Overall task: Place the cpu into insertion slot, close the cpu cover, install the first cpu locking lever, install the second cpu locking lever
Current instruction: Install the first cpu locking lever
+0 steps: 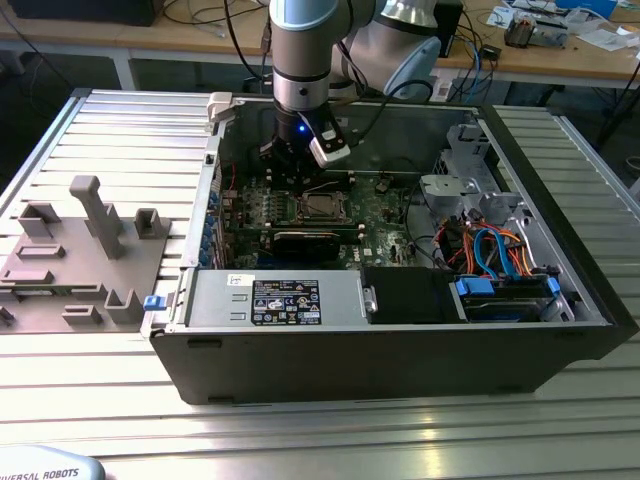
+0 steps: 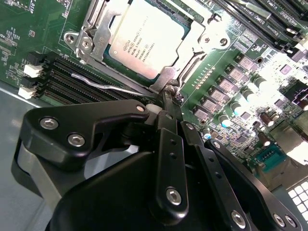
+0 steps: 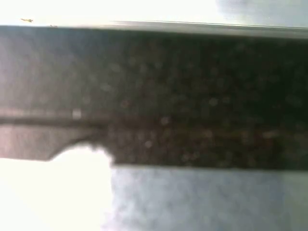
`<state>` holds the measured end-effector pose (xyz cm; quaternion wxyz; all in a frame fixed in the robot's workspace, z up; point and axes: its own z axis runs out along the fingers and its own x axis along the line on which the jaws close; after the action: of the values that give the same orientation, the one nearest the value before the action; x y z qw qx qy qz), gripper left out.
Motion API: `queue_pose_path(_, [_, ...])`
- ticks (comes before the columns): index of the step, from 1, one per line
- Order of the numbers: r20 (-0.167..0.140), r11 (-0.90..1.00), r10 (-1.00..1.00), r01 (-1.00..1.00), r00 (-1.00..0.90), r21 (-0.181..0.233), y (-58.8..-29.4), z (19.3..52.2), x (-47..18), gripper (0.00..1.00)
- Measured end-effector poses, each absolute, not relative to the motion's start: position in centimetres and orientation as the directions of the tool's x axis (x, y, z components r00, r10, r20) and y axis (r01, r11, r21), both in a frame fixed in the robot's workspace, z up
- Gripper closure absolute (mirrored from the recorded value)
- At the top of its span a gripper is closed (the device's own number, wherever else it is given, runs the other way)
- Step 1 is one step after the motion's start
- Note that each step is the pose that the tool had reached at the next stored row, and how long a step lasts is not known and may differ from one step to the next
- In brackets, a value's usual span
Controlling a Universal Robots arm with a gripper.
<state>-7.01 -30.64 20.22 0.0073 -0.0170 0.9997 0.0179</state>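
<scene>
The cpu (image 2: 147,41), a silvery-grey square chip, lies flat in the insertion slot (image 1: 320,206) on the green motherboard. The cpu cover (image 2: 97,34), a silvery frame, is down around the chip's edges. A thin metal locking lever (image 2: 103,85) runs along one side of the socket, over the black memory slots. My gripper (image 2: 166,98) has its black fingers drawn together, shut, with the tips at the socket corner where this lever ends. Whether the tips clasp the lever cannot be told. In the exterior view the gripper (image 1: 297,170) reaches down into the case just behind the socket.
The black computer case (image 1: 400,350) walls surround the board. A long black card (image 1: 305,240) lies just in front of the socket, with a power supply (image 1: 275,300) nearer the front. Drive bays with blue cables (image 1: 490,260) are on the exterior view's right. A grey fixture (image 1: 85,250) stands outside on its left.
</scene>
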Motion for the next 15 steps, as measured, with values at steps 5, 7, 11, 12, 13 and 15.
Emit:
queue_pose_path(5, [-0.015,0.999,-0.034,-0.034,-0.999,0.035,-30.6,20.3,-6.7,0.89])
queue_pose_path(7, [-0.015,0.999,-0.034,-0.034,-0.999,0.035,-30.6,20.3,-6.4,0.89])
queue_pose_path(11, [-0.011,0.999,-0.034,-0.034,-0.999,0.036,-30.6,20.3,-5.3,0.89])
queue_pose_path(12, [-0.010,0.999,-0.034,-0.034,-0.999,0.036,-30.6,20.3,-5.2,0.89])
queue_pose_path(13, [-0.010,0.999,-0.034,-0.034,-0.999,0.036,-30.6,20.3,-5.1,0.89])
queue_pose_path(15, [-0.008,0.999,-0.034,-0.034,-0.999,0.036,-30.6,20.3,-4.8,0.89])
